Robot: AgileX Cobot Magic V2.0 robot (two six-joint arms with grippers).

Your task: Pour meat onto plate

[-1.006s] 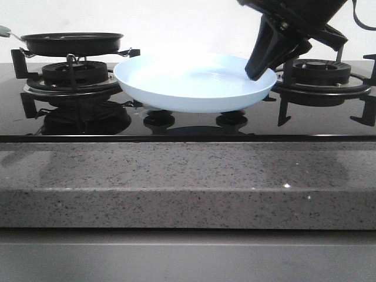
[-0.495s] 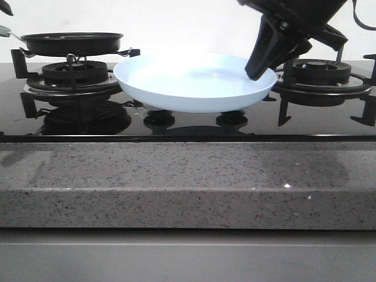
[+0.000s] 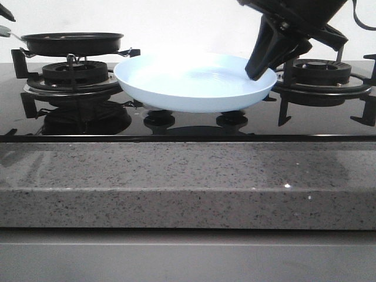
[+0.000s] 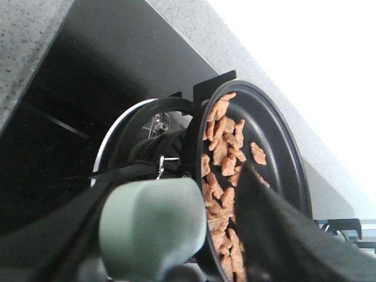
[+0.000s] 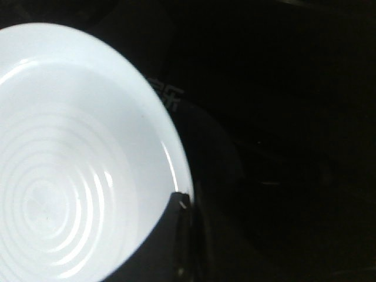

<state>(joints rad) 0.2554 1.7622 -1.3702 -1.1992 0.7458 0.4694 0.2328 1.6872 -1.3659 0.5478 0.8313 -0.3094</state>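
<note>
The pale-blue plate [image 3: 194, 82] [image 5: 70, 153] is held up above the hob between the two burners, with nothing in it. My right gripper [image 3: 258, 71] [image 5: 188, 205] is shut on its right rim, one finger inside the rim and the other outside. The meat [image 4: 223, 158], orange-brown pieces, lies in the black frying pan [image 3: 71, 42] [image 4: 276, 135] on the left burner. My left gripper [image 3: 4, 12] [image 4: 170, 194] is open, its fingers on either side of the pan's pale handle [image 4: 150, 226] [image 3: 4, 30], with a gap on the pan side.
The pan rests on the black grate of the left burner [image 3: 73, 73]. The right burner [image 3: 322, 73] stands behind my right arm. Two knobs [image 3: 158, 119] sit under the plate. A speckled stone counter edge [image 3: 188, 182] runs along the front.
My left gripper has come into the front view at the top left and moved towards the pan handle. The plate, pan and right gripper have not moved.
</note>
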